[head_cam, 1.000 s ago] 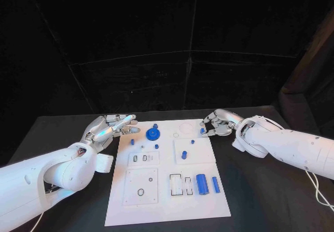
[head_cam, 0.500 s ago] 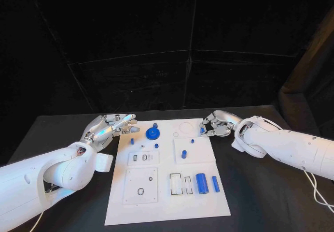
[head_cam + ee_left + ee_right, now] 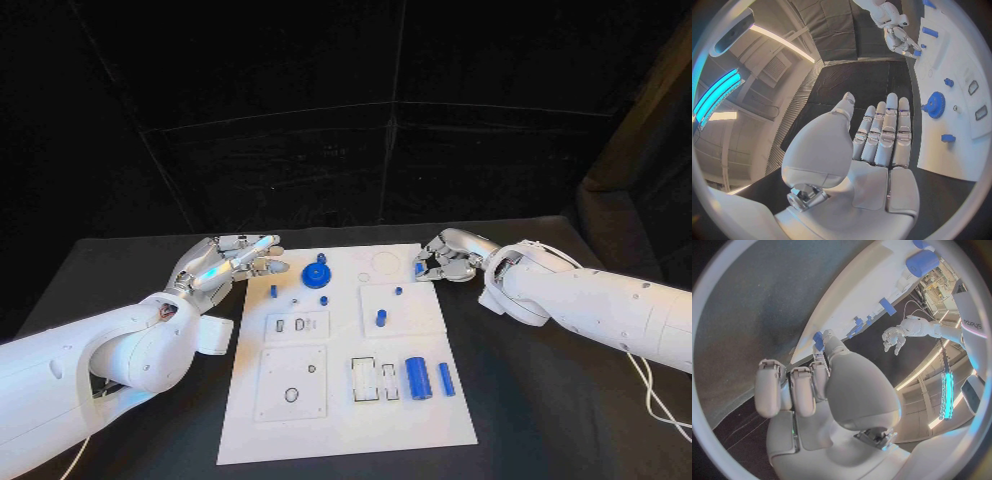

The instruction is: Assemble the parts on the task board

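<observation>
The white task board (image 3: 433,425) lies in the middle of the black table. At its far right corner my right hand (image 3: 447,257) pinches a small blue part (image 3: 420,268) between thumb and a finger, just above the board; the part also shows at the fingertips (image 3: 819,338) in the right wrist view. My left hand (image 3: 231,262) hovers by the board's far left corner, fingers straight and apart, holding nothing. A blue gear (image 3: 317,275) stands on the board just right of that hand. In the left wrist view the gear (image 3: 934,104) lies beyond the fingers (image 3: 887,131).
Small blue pegs (image 3: 274,292) (image 3: 325,301) (image 3: 381,320) stand on the board's far half. A thick blue cylinder (image 3: 418,380) and a thinner one (image 3: 447,381) lie near the right edge, beside rectangular slots (image 3: 372,382). Bare black table (image 3: 548,400) flanks the board.
My right hand has stayed almost in place with the small blue part still pinched. The left hand has hardly moved.
</observation>
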Robot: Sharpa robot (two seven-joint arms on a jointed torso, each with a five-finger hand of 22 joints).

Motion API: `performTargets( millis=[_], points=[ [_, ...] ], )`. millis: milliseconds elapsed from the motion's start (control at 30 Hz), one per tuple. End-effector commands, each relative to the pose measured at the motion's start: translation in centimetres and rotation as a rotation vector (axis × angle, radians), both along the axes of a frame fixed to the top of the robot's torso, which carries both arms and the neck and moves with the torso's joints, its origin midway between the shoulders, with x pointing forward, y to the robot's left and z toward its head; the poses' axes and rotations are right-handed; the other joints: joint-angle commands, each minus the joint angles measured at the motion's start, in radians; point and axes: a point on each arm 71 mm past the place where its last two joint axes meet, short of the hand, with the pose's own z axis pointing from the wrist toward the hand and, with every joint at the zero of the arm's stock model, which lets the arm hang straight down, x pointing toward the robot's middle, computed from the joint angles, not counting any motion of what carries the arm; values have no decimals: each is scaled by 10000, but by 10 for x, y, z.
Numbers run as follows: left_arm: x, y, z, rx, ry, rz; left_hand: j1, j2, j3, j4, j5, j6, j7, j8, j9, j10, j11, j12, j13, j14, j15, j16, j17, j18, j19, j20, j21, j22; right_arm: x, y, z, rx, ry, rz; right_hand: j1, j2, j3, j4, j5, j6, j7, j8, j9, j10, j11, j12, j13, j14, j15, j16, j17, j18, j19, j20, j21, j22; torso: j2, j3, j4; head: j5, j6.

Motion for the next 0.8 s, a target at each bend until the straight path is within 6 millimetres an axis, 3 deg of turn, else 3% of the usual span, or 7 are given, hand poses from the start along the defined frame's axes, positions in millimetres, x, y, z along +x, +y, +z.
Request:
performTargets(
  millis=[33, 233, 533, 733, 767, 800],
  points=[
    [0, -1, 1, -58, -69, -152, -35, 37, -41, -32, -60, -21, 42, -50, -7, -66, -25, -59, -12, -6, 61, -49, 16, 154, 16, 26, -59, -16, 0, 1, 0, -69, 69, 61, 17, 89, 68, -10, -61, 69, 8, 58, 12, 3, -90, -20, 69, 737, -83, 55, 1170, -51, -4, -68, 33, 23, 0, 1, -8, 5, -12],
    [0, -2, 1, -58, -54, -171, -34, 38, -41, -34, -60, -21, 42, -50, -7, -66, -25, -59, -12, -6, 61, -50, 17, 154, 16, 26, -60, -15, 1, 1, 1, -24, -85, 45, -49, 88, 190, -69, -32, 243, -50, 111, 23, 18, -133, -8, 82, 741, -115, 59, 1189, -54, 5, -95, 38, 37, -5, 3, -3, 6, -23],
    [-1, 0, 1, -51, -52, -153, -34, 38, -41, -34, -60, -21, 42, -50, -7, -66, -25, -59, -12, -6, 61, -50, 17, 154, 16, 26, -60, -15, -4, 9, 8, 384, -600, 23, -207, 274, 536, -122, 12, 521, -176, 204, 33, 57, -245, 5, 101, 757, -210, 79, 1258, -71, 54, -184, 71, 120, -19, 1, -28, 43, -30],
    [-1, 2, 1, -37, -60, -114, -34, 38, -41, -34, -60, -21, 42, -50, -7, -66, -25, -59, -12, -6, 61, -50, 17, 154, 16, 26, -60, -15, -11, 27, 15, 591, -560, 160, -324, 274, 608, -104, 49, 502, -175, 174, 17, 55, -248, -21, 85, 757, -222, 77, 1261, -72, 57, -202, 71, 121, -57, -60, -12, 22, -24],
    [-1, 2, 2, -36, -59, -114, -36, 49, -44, -36, -61, -22, 42, -52, -7, -68, -24, -62, -13, -6, 62, -57, 19, 154, 17, 27, -65, -15, -12, 32, 17, 612, -530, 268, -410, 232, 611, -84, 82, 488, -170, 157, 9, 56, -245, -28, 83, 756, -221, 74, 1256, -72, 56, -205, 69, 117, -63, -75, 1, 9, -51],
    [-1, 2, 2, -37, -58, -117, -36, 51, -44, -37, -61, -23, 42, -53, -7, -69, -23, -63, -13, -6, 62, -59, 20, 154, 17, 27, -66, -15, -14, 41, 20, 614, -514, 481, -619, 65, 568, -30, 410, 463, -165, 122, -4, 55, -239, -45, 75, 754, -216, 68, 1247, -73, 53, -202, 64, 109, -71, -92, 17, -18, -59]
  ],
)
